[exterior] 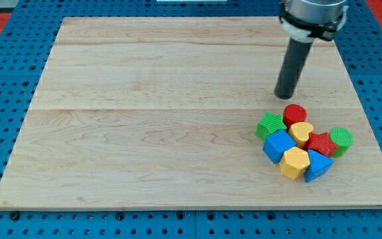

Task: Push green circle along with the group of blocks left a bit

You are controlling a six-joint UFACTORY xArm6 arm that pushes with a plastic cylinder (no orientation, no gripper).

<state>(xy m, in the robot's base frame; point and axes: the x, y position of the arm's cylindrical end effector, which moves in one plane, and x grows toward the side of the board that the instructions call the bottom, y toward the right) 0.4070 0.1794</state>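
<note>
While the rod stood upright over the wooden board (144, 119), my tip (284, 97) rested on the surface toward the view's top of the cluster, just beside the red cylinder (295, 113) but apparently not touching it. No pincer was fitted: the arm ended in the plain rod, so there were no jaws to spread or close and nothing was held. The green circle (341, 139) lay below my tip and off to the view's right, at the far right edge of the group, well apart from my tip with other blocks between. It sat touching or just beside the red star-like block (321, 143). Directly below my tip ran the red cylinder, the yellow heart-like block (302, 132) and the yellow hexagonal block (294, 161). Below and to the view's left of my tip lay the green star-like block (269, 125) and the blue cube (278, 144). A blue triangular block (318, 164) sat lowest on the right. In my judgement, the deciding relation was that my tip stood on the cluster's top side, whereas a leftward push calls for contact from the view's right of the green circle. My tip would need to travel round the group's right side first; pressing from its present place would likely drive blocks toward the view's bottom and scatter them.
</note>
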